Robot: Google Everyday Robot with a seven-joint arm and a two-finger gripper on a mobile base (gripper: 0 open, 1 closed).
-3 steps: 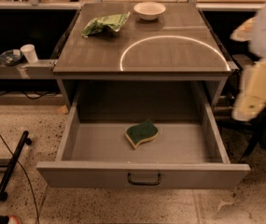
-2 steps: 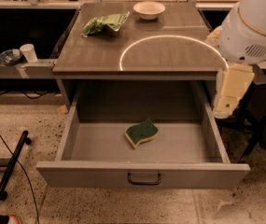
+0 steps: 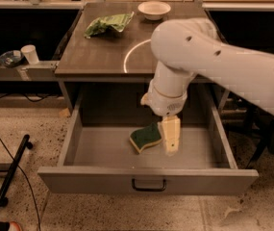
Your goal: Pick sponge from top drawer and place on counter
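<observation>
The sponge point(image 3: 145, 137), dark green on top with a yellow layer below, lies flat on the floor of the open top drawer point(image 3: 98, 153), near its middle. My gripper point(image 3: 170, 137) hangs down into the drawer from the big white arm point(image 3: 184, 57) and sits right beside the sponge's right edge, close to the drawer floor. Whether it touches the sponge I cannot tell. The drawer's front panel with its dark bar handle point(image 3: 148, 184) faces me. The grey-brown counter point(image 3: 98, 52) with the white arc point(image 3: 128, 57) lies above the drawer; the arm hides its right part.
A light-green wrinkly bag point(image 3: 108, 24) and a white bowl point(image 3: 154, 8) lie at the back of the counter. A side shelf at the left holds a white cup point(image 3: 30, 53) and dishes. A black pole point(image 3: 11, 172) lies on the floor at the left.
The arm has swung in from the right edge, leftward and down in front of the counter. The gripper now reaches into the drawer beside the sponge. The sponge has not moved.
</observation>
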